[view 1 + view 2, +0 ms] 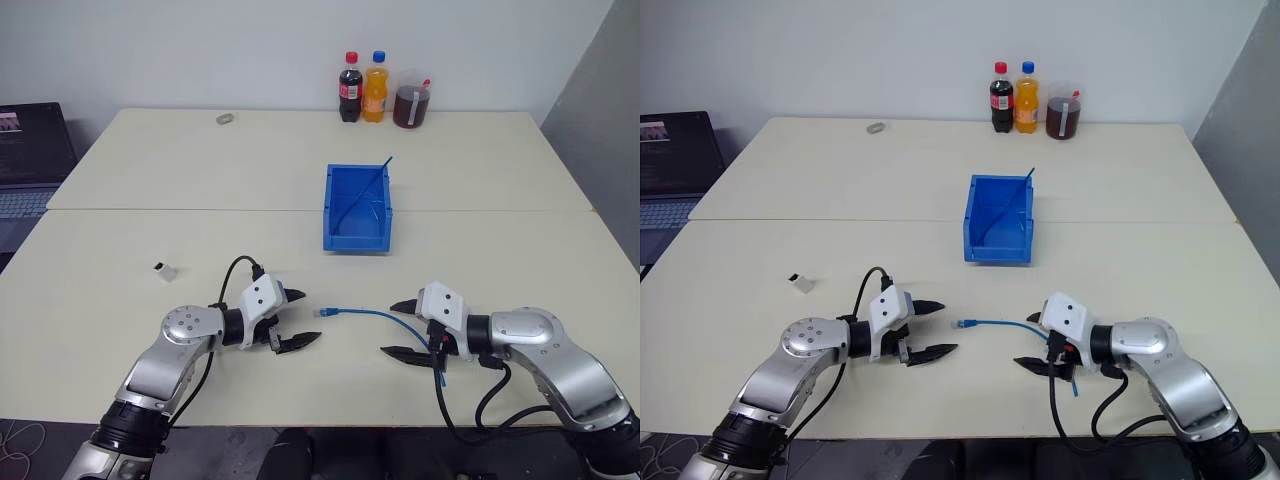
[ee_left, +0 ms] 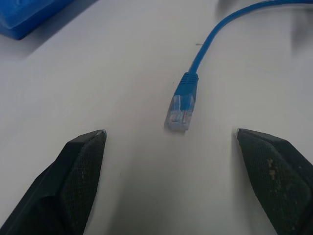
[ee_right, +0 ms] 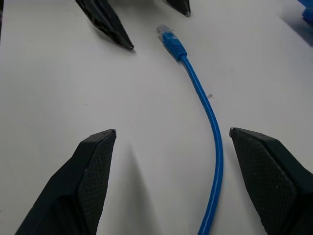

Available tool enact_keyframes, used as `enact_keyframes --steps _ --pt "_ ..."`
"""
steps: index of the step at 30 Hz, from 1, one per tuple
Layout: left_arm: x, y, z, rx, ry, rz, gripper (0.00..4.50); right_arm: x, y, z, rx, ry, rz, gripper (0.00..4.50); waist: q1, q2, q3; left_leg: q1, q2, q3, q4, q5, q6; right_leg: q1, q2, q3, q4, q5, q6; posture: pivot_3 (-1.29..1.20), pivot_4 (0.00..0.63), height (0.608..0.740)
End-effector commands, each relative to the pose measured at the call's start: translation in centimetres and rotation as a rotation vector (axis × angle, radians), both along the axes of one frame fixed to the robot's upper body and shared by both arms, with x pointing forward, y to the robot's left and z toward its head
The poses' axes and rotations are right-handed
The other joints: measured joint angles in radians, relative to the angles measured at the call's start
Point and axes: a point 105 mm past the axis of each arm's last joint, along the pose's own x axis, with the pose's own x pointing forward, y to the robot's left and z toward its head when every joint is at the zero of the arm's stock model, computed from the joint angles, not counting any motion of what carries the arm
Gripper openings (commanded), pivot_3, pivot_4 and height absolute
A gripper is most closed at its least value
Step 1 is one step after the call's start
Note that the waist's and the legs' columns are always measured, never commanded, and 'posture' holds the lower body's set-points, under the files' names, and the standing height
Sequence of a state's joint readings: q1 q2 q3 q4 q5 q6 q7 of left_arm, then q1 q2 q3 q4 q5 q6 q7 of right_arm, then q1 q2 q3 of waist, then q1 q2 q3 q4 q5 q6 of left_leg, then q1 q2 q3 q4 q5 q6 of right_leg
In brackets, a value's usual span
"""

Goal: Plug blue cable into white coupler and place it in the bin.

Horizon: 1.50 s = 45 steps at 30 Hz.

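Both claws, left [image 1: 296, 318] and right [image 1: 403, 329], gape flanking blue cable [image 1: 362, 313].

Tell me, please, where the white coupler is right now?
The white coupler lies on the table on the robot's left, beyond the left pincer and well apart from the bin.

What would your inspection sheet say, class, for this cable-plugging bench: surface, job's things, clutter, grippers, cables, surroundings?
Surface: pale table, two tops joined.
Job's things: blue cable lying loose between the grippers; white coupler apart, on the robot's left; bin behind, a dark-blue rod leaning in it.
Clutter: small grey ring, three drink containers at the far edge.
Grippers: left gripper open; right gripper open; neither holds anything.
Cables: black leads on both arms.
Surroundings: laptop at left, white wall.
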State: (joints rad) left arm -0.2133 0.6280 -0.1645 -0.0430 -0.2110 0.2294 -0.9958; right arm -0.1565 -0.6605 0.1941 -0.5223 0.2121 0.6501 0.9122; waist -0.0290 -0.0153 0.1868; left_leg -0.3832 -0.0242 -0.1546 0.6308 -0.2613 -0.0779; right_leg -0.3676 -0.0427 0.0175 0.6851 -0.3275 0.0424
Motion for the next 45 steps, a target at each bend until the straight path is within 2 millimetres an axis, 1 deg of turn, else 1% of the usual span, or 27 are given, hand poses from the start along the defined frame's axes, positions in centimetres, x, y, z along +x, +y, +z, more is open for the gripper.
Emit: enact_keyframes --steps 1,6,10,11,12,13,17,22,26,29,31,33,36,40,42,45 --pt "-0.2 -0.8 -0.6 0.003 0.021 -0.043 3.57 0.0 -0.3 1.5 0.023 -0.057 -0.037 3.99 0.000 0.000 0.000 0.000 0.000 0.000 0.000 0.000 0.000 0.000 0.000 0.000 0.000 0.000 0.000 0.00 0.150 0.740" --pt "-0.3 -1.2 -1.2 0.011 0.039 -0.063 2.42 -0.2 -0.8 1.8 0.028 -0.065 -0.084 3.99 0.000 0.000 0.000 0.000 0.000 0.000 0.001 0.000 0.000 0.000 0.000 0.000 0.001 0.000 0.000 0.00 0.150 0.740" --pt "-0.4 -1.6 -1.5 0.007 0.052 -0.079 1.66 -0.3 -1.1 1.9 0.033 -0.069 -0.106 3.99 0.000 0.000 -0.001 0.000 0.000 0.000 0.001 0.000 0.000 0.000 0.000 0.000 0.002 0.000 0.000 0.00 0.150 0.740" --pt "-0.4 -1.6 -1.6 0.007 0.055 -0.081 1.34 -0.4 -1.1 1.9 0.034 -0.069 -0.109 3.99 0.000 0.000 -0.001 0.001 0.000 0.000 0.001 0.000 0.000 0.000 0.000 0.000 0.002 0.000 0.000 0.00 0.150 0.740" --pt "-0.4 -1.7 -1.6 0.006 0.056 -0.083 1.23 -0.4 -1.2 1.9 0.035 -0.069 -0.111 3.99 0.000 0.000 -0.001 0.001 0.000 0.000 0.001 0.000 0.000 0.000 0.000 0.000 0.002 0.000 0.000 0.00 0.150 0.740" --pt "-0.5 -1.7 -1.7 0.004 0.058 -0.083 0.96 -0.4 -1.2 1.9 0.037 -0.066 -0.122 3.99 0.000 0.000 -0.001 0.001 0.000 0.000 0.001 0.000 0.000 0.000 0.000 0.000 0.002 0.000 0.000 0.00 0.150 0.740" --pt "-0.5 -1.7 -1.6 -0.016 0.068 -0.080 0.21 -0.3 -1.5 1.9 0.044 -0.061 -0.140 3.99 0.000 0.000 -0.001 0.001 0.000 0.000 0.003 0.000 0.000 0.000 0.000 0.000 0.004 0.000 0.000 0.00 0.150 0.740" --pt "-0.1 -2.1 -0.9 -0.070 0.071 -0.064 0.20 -0.5 -1.3 2.4 0.112 -0.047 -0.152 3.99 0.000 0.000 -0.001 0.001 0.000 0.000 0.004 0.000 0.000 0.001 0.000 0.000 0.005 0.000 0.000 0.00 0.150 0.740" --pt "0.1 -3.1 -0.1 -0.108 0.056 -0.084 0.20 -2.0 -0.7 3.0 0.196 0.024 -0.122 3.99 0.001 0.000 -0.001 0.001 0.000 0.000 0.006 0.000 0.000 0.001 0.000 0.000 0.006 0.000 0.000 0.00 0.150 0.740" --pt "0.2 -3.5 0.4 -0.124 0.042 -0.099 0.20 -3.2 -0.4 2.8 0.238 0.100 -0.108 3.99 0.001 0.000 -0.001 0.000 0.000 -0.002 0.007 0.000 0.000 0.001 0.001 0.000 0.007 0.000 0.000 0.00 0.150 0.740" --pt "0.4 -3.5 0.6 -0.132 0.035 -0.099 0.20 -3.4 -0.5 2.6 0.249 0.129 -0.115 3.99 0.001 0.000 -0.001 0.000 0.000 -0.002 0.009 0.000 0.000 0.001 0.002 0.000 0.008 0.000 0.000 0.00 0.150 0.740" --pt "0.5 -3.1 1.0 -0.133 0.024 -0.096 0.20 -3.2 -0.3 2.4 0.249 0.128 -0.114 3.99 -0.001 0.000 -0.001 0.001 0.000 -0.002 0.010 0.000 0.000 0.001 0.003 0.000 0.010 0.000 0.000 0.00 0.150 0.740" --pt "0.7 -2.3 1.3 -0.134 0.020 -0.081 0.20 -2.2 0.1 2.2 0.291 0.114 -0.146 3.99 -0.004 0.000 -0.001 0.002 -0.001 -0.001 0.012 0.000 0.000 0.001 0.005 0.001 0.011 0.001 -0.001 0.00 0.150 0.740" --pt "0.5 -2.1 2.4 -0.176 0.022 -0.043 0.20 -1.5 1.1 1.9 0.418 0.091 -0.171 3.99 -0.003 0.000 -0.001 0.002 0.002 -0.002 0.012 0.000 0.001 0.000 0.008 0.000 0.012 0.001 -0.003 0.00 0.150 0.740" --pt "0.5 -1.1 2.6 -0.189 0.039 -0.007 0.20 -2.0 2.3 1.6 0.438 0.120 -0.120 3.99 -0.004 0.000 -0.001 0.002 0.001 -0.002 0.012 0.000 0.001 0.000 0.008 0.000 0.012 0.002 -0.003 0.00 0.150 0.740" --pt "0.3 -0.3 2.9 -0.219 0.070 0.038 0.20 -3.0 3.3 0.6 0.418 0.203 -0.039 3.99 -0.006 0.000 -0.001 0.002 0.001 -0.001 0.012 0.000 0.001 0.000 0.007 0.002 0.012 0.002 -0.003 0.00 0.150 0.740"
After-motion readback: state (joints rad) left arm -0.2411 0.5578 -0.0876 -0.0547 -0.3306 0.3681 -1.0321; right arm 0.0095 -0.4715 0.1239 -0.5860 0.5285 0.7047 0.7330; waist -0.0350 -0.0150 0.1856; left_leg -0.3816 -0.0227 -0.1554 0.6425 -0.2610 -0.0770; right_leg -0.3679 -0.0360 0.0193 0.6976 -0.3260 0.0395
